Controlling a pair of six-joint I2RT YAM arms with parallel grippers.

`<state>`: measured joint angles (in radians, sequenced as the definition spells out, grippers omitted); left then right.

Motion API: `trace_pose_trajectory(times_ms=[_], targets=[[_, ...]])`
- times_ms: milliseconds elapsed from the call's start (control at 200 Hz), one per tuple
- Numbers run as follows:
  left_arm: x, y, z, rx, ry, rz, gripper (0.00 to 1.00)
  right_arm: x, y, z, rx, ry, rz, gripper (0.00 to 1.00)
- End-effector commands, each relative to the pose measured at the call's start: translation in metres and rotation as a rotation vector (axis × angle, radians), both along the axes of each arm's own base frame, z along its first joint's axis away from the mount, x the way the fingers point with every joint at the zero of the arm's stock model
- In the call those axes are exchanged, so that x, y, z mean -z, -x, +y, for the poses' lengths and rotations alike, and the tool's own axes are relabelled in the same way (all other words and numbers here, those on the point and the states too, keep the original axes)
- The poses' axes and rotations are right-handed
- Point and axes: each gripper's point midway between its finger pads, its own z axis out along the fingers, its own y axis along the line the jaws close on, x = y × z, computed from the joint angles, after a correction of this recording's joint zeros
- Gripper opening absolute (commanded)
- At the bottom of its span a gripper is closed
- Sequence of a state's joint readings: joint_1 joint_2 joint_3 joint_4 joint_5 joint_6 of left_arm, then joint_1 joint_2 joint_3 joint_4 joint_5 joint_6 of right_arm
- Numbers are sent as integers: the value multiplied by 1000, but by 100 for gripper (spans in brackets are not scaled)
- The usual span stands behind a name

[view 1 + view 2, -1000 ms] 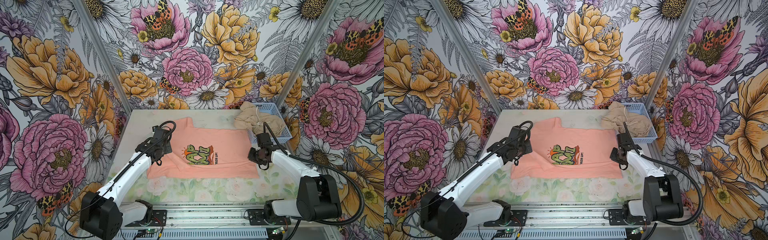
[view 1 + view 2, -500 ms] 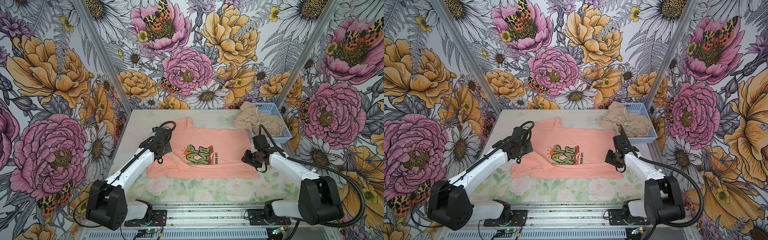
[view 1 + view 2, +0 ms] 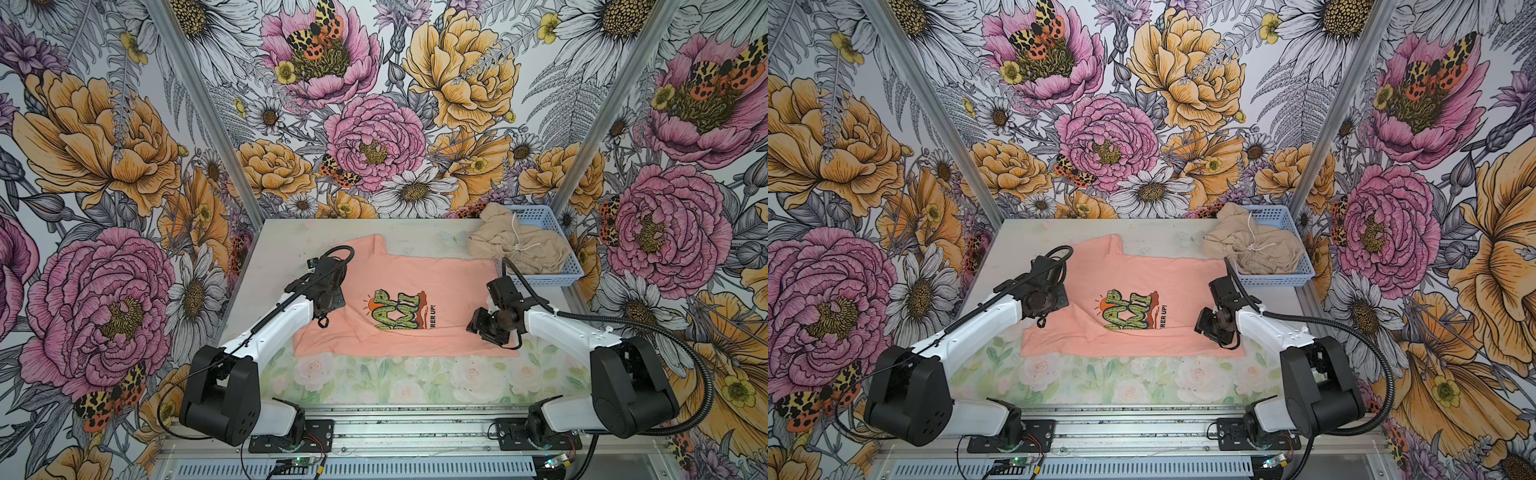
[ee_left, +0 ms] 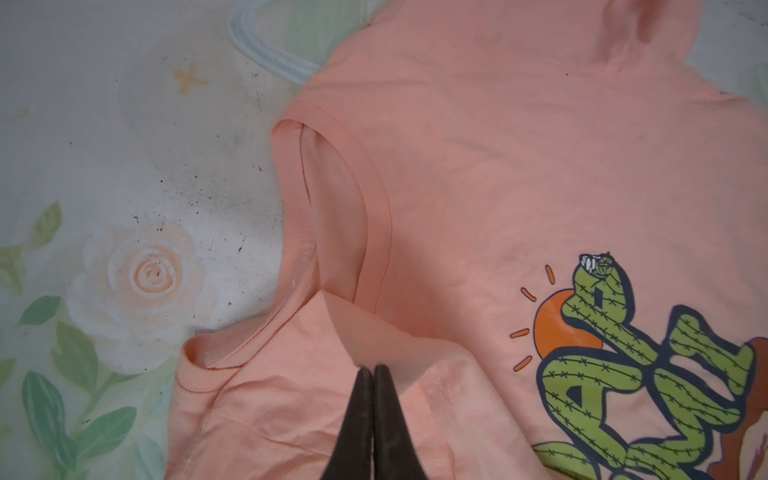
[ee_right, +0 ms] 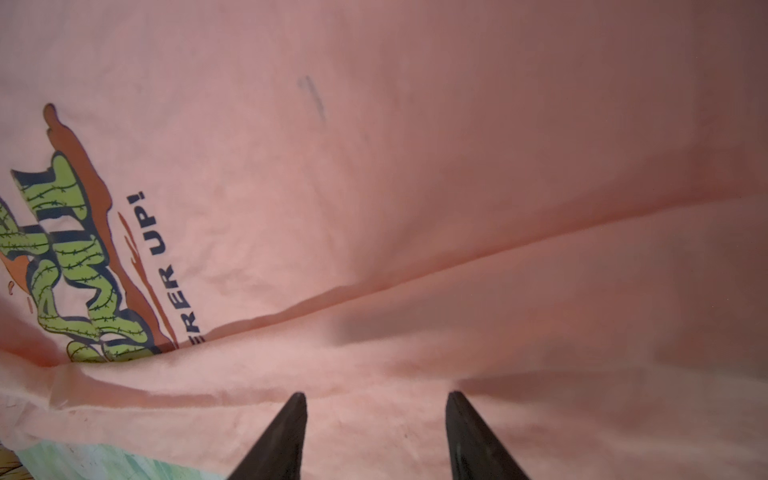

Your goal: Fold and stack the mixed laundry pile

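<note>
You are folding the T-shirt [image 3: 415,274], lying spread on the surface [image 3: 374,382] with its near edge turned over. Your left fingers [image 4: 361,399] are clenched at the tucked sleeve. Your right fingers [image 5: 286,432] are hanging released above the fold. Be lining up both grips evenly. The beige garment [image 3: 515,245] is sitting heaped in the basket [image 3: 548,278].

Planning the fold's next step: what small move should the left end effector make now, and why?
Probably open the left end effector: it pinches the peach T-shirt's folded-over flap, which lies on the shirt, while the right end effector stands open above the fold.
</note>
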<state>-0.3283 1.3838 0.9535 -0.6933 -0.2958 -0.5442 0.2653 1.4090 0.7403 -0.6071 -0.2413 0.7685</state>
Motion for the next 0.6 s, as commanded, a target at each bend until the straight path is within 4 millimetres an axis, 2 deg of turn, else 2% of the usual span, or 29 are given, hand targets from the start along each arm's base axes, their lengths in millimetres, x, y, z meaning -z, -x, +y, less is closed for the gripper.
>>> trace_pose_trajectory(times_ms=[0,315,595], targets=[[0,-5,6,-36,-1,-28,0,2,-6,4,36,-23,-9,56],[0,-4,5,-31,8,-29,0,9,-17,4,89,-20,-12,57],[-1,-3,5,-33,14,-33,0,-4,-37,6,130,-29,-60,57]])
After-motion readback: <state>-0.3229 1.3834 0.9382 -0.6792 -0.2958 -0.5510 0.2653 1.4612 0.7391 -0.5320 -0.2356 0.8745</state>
